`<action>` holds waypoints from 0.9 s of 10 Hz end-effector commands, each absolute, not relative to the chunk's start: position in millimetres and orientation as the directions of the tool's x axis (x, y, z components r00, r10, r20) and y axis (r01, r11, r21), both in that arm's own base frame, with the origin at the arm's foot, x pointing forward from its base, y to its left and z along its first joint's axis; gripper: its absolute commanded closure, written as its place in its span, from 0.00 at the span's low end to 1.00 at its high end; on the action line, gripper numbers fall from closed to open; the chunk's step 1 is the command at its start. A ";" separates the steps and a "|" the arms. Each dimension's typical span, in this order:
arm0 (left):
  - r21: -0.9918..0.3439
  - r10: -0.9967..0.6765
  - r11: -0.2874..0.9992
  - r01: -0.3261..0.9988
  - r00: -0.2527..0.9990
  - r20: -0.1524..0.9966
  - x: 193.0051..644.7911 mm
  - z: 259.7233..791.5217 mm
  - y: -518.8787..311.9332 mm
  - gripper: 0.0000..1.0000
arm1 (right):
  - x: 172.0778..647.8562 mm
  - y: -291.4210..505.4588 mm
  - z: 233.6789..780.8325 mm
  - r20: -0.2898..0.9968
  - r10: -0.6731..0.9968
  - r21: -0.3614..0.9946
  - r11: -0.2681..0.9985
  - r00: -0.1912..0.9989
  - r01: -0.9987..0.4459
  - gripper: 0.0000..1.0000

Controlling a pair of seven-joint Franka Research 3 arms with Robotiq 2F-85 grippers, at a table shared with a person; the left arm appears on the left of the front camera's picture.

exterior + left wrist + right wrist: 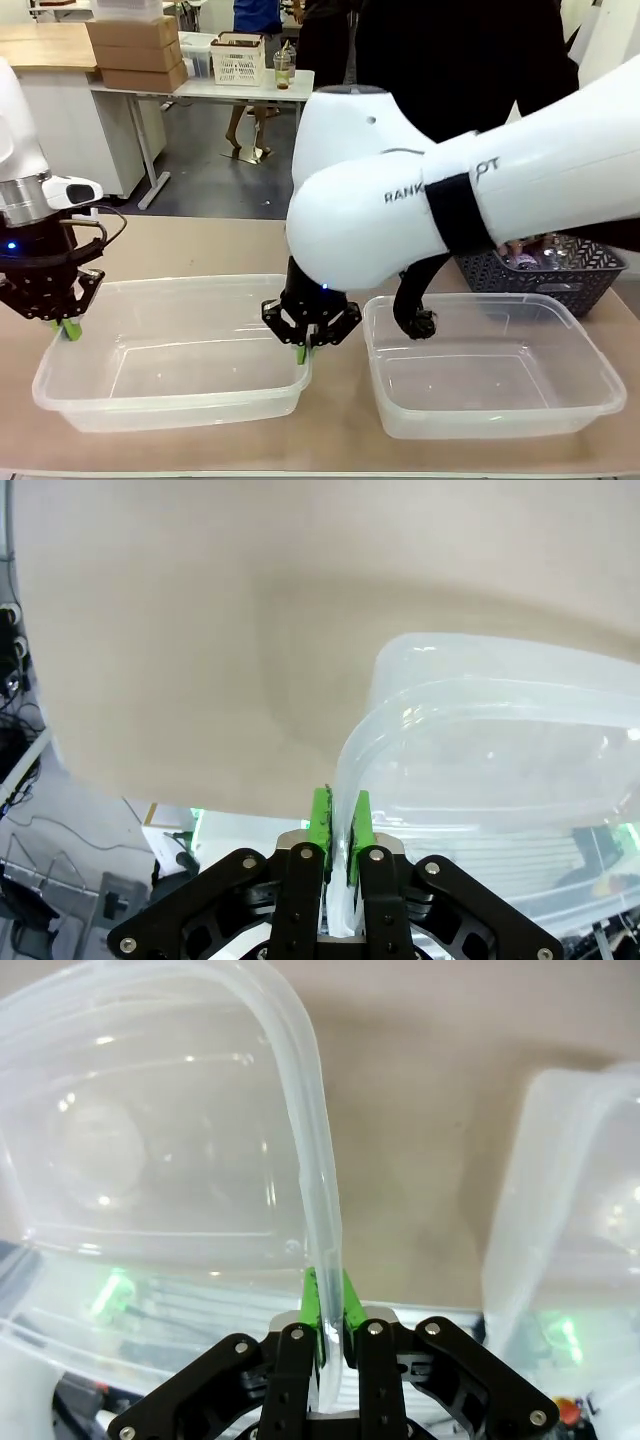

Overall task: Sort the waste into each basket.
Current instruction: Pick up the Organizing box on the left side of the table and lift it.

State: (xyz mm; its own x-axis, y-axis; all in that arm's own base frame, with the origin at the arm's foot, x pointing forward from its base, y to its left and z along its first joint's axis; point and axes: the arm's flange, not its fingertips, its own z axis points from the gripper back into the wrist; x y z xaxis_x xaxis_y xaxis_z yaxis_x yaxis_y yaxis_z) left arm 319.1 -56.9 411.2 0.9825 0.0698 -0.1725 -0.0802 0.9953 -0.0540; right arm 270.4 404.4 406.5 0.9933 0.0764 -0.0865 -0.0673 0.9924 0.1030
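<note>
My left hand [70,328] pinches the left rim of the clear tub [180,284] at lower left of the frame, and my right hand [304,350] pinches its right rim. The second clear tub [490,420] sits lower right on the surface [200,245].

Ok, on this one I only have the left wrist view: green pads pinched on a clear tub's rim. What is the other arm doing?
Observer: The right gripper is shut on that same left tub, on the opposite rim.
Operator: Is there a second tub?
Observer: Yes, the right tub stands beside it. Both look empty in the front view.
Operator: So where is the waste?
Observer: Behind the right tub, in a dark grey lattice basket. What look like bottles show over its rim, too blurred to count.
</note>
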 end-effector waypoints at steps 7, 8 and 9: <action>-0.054 0.061 0.997 -0.062 0.998 -0.015 318.3 468.7 -107.0 0.97 | 263.1 372.0 476.5 -0.130 0.045 0.039 0.998 0.990 -0.040 1.00; -0.078 0.038 0.996 -0.039 0.999 -0.009 322.7 486.0 -121.4 0.91 | 264.7 361.4 492.3 -0.127 0.048 0.029 0.999 0.991 -0.044 0.94; -0.154 -0.034 0.987 0.039 0.999 0.030 311.1 492.3 -133.9 0.91 | 271.8 332.6 469.7 -0.222 -0.088 0.074 0.992 0.971 0.107 0.94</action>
